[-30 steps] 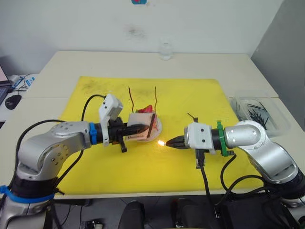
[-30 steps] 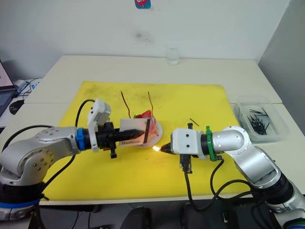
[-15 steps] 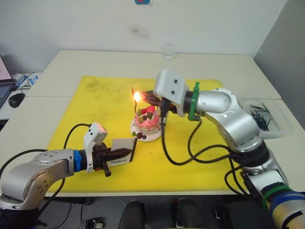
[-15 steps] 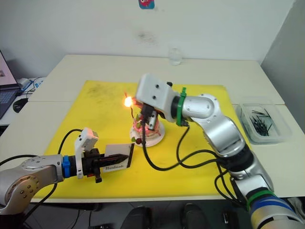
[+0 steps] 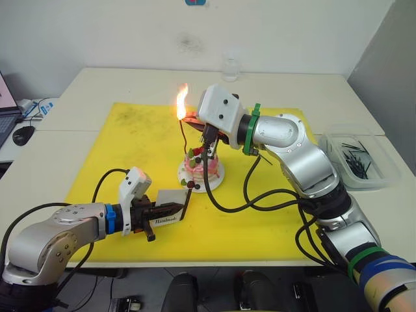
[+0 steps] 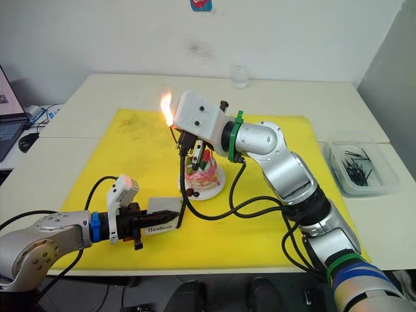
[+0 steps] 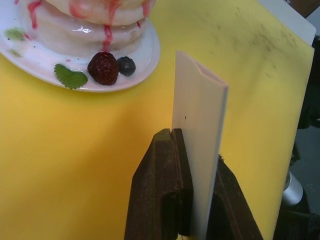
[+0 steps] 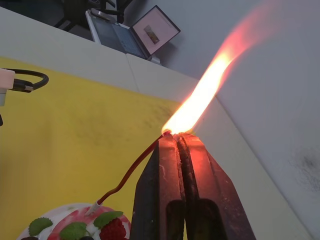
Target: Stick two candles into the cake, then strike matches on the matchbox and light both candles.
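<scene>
Lighting step in hand. You are holding the burning match at the tip of the red candle — the flame is flaring tall right at the right tool, above the cake. Judgement: keep the match tip just under the wick end and hold steady only until the candle carries its own flame; then draw back up and away, not across the second candle, which stands just beside the first and is hard to pick out behind the arm. The flame is licking very close to the black fingers, so the match looks short — I would not dwell.

Right tool: jaws pressed together, with the match itself too small to see between them; the flame is rising from their tip, touching the red candle's upper end.

Left tool: clamped on the matchbox, holding it on edge low over the yellow mat, near the front of the white plate but apart from it. You are keeping it well clear of the flame — good.

Spare matches are lying in the clear tray on the counter, well off to the right side.
</scene>
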You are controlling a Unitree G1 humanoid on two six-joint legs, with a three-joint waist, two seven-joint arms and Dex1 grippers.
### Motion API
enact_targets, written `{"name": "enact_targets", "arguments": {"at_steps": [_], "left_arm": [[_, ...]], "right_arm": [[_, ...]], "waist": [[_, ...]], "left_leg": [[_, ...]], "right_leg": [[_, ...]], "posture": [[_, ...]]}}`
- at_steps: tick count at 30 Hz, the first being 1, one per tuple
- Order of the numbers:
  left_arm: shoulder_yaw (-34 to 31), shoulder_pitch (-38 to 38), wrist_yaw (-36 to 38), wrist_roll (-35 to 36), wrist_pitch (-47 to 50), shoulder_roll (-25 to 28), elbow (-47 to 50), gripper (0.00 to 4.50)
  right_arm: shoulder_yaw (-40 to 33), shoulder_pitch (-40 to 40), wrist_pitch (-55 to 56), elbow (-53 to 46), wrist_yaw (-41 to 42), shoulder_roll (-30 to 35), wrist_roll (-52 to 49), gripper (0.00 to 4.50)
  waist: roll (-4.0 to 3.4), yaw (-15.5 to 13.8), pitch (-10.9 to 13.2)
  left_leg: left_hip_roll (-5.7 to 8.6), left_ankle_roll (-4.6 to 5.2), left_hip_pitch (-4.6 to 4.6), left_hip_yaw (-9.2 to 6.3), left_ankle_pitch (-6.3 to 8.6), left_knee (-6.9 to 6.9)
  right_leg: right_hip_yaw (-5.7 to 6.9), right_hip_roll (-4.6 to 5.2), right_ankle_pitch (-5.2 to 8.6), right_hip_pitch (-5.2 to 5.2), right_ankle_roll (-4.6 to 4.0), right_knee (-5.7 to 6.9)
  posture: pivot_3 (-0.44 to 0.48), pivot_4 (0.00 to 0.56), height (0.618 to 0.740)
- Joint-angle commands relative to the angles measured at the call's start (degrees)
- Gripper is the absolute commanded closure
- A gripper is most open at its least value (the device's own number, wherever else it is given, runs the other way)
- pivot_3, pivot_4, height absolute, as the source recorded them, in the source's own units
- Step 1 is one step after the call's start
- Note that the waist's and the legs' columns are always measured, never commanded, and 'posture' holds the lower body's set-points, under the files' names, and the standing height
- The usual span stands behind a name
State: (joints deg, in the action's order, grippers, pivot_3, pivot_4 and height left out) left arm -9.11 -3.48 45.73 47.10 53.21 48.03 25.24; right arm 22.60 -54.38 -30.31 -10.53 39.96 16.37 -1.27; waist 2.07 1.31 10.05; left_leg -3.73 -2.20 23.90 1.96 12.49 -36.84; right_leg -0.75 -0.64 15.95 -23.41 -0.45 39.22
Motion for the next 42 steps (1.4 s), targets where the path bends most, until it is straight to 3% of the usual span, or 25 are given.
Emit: {"name": "enact_targets", "arguments": {"at_steps": [1, 33, 42], "left_arm": [[0.5, -1.4, 0.6, -0.3, -1.3, -0.4, 0.9, 4.5], [1.7, -1.7, 2.3, -1.6, -2.1, -0.4, 0.5, 4.5], [1.7, -1.8, 2.6, -1.9, -2.2, -0.5, 0.5, 4.5]], "right_arm": [[-0.9, -0.9, 1.8, -0.6, 0.4, -0.1, 0.3, 4.46], [-0.3, 0.5, 5.0, -2.0, 3.1, 0.8, 2.6, 4.46], [-2.7, 1.1, -1.9, -4.1, 4.0, 0.1, -1.5, 4.46]], "waist": [[0.0, 0.0, 0.0], [0.0, 0.2, 0.0], [0.0, 0.2, 0.0]], "left_leg": [[0.0, 0.0, 0.0, 0.0, 0.0, 0.0], [-0.02, 0.0, 0.0, 0.0, 0.0, 0.03], [-0.03, 0.0, 0.0, 0.0, 0.0, 0.03]], "right_leg": [[0.0, 0.0, 0.0, 0.0, 0.0, 0.0], [0.0, -0.03, 0.01, -0.03, 0.01, 0.0], [0.0, -0.03, 0.01, -0.03, 0.0, 0.0]], "posture": [[0.0, 0.15, 0.729], [0.0, 0.15, 0.729], [0.0, 0.15, 0.729]]}}
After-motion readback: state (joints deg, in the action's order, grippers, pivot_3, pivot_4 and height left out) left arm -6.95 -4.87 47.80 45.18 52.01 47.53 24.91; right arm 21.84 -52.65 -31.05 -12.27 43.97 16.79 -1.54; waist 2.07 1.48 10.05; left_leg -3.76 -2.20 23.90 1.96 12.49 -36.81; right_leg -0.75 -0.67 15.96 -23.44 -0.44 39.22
